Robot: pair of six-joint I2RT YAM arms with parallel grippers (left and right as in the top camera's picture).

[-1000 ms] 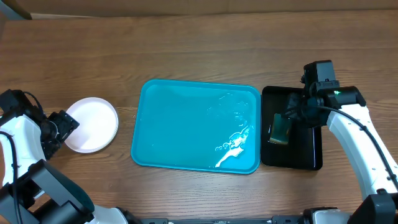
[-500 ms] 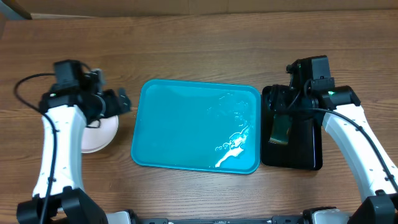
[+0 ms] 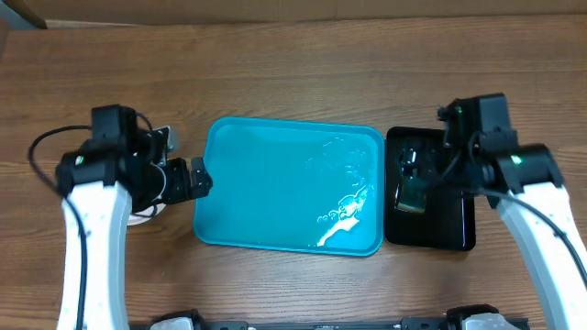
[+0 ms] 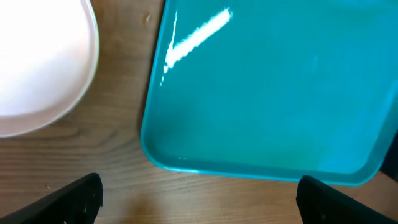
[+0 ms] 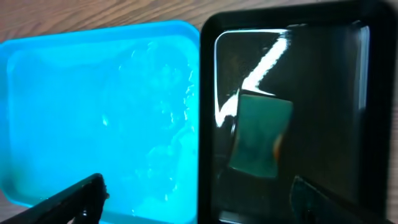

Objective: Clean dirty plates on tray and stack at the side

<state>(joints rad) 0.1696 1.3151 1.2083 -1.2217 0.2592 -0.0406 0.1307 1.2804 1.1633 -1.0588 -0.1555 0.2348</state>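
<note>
Large turquoise-blue rectangular plastic tray (image 3: 266, 183): lies flat in the middle of the brown wooden table (image 3: 293, 73). Wet, foamy streaks (image 3: 344, 211) glisten on its right half.
Round white shallow plate (image 4: 37, 62): on the table just left of the turquoise tray, not touching it. The part that shows is clean. From overhead it is largely hidden under the left arm.
Left gripper (image 4: 199, 183): fingers spread wide, holding nothing, at the turquoise tray's left rim beside the plate.
Right gripper (image 5: 198, 182): fingers spread wide, holding nothing, above the line where the turquoise tray meets the black one.
Smaller black rectangular tray (image 5: 329, 93): just right of the turquoise tray.
Green rectangular sponge (image 5: 258, 134): lies inside the black tray.
</note>
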